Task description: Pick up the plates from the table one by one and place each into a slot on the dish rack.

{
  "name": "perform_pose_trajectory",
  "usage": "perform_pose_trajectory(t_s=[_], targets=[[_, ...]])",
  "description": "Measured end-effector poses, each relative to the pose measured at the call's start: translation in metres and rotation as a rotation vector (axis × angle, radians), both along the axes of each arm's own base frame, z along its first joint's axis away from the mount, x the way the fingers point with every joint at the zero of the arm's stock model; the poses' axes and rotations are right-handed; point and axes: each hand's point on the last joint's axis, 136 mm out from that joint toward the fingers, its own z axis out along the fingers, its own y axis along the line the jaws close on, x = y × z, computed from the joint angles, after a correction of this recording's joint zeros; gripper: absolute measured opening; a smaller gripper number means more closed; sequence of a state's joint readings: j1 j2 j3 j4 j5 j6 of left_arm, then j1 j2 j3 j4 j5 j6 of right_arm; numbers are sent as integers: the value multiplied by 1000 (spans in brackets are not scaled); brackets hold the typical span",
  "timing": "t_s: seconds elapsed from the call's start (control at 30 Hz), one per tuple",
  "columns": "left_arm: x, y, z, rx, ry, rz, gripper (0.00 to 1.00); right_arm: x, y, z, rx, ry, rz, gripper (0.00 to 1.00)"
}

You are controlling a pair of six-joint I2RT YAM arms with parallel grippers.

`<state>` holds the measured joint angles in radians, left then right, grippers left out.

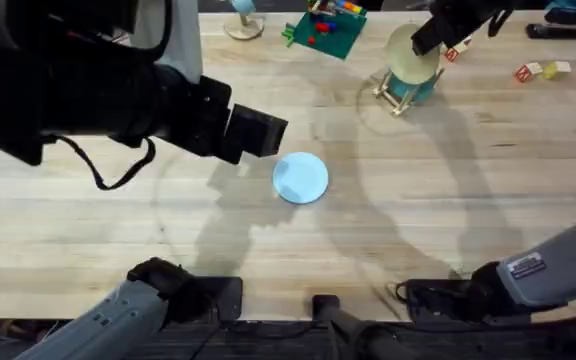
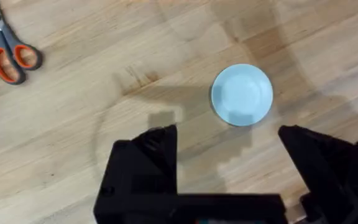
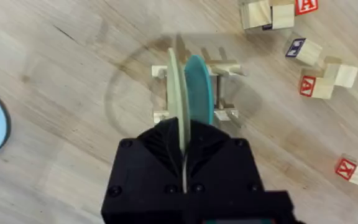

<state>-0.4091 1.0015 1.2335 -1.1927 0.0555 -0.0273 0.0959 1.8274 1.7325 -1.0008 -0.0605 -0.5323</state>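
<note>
Pale plank worktop point(image 1: 448, 200) spreads under both arms. I've got the right gripper point(image 3: 183, 144) clenched on the pale yellow plate point(image 3: 176, 93), upright in the dish rack point(image 1: 405, 88) at upper right; next, release. My left gripper point(image 2: 229, 140), jaws released, hovers by the light blue plate point(image 1: 300, 178) at centre.

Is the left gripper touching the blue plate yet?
Apart. The left wrist view shows bare table between the open left gripper and the blue plate.

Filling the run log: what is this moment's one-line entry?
left gripper: open above blue plate | right gripper: shut on yellow plate at rack | teal plate: in rack
</note>
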Motion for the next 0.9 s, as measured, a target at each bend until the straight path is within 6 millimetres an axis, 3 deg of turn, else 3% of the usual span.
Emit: perform_pose_trajectory(t_s=[0.27, 0.77, 0.9], targets=[[0, 0, 0, 0, 0, 0, 995, 3, 0, -22, -5, 53, 0, 31], [0, 0, 0, 0, 0, 0, 995, 3, 0, -22, -5, 54, 0, 33], [0, 0, 0, 0, 0, 0, 995, 3, 0, -22, -5, 54, 0, 117]])
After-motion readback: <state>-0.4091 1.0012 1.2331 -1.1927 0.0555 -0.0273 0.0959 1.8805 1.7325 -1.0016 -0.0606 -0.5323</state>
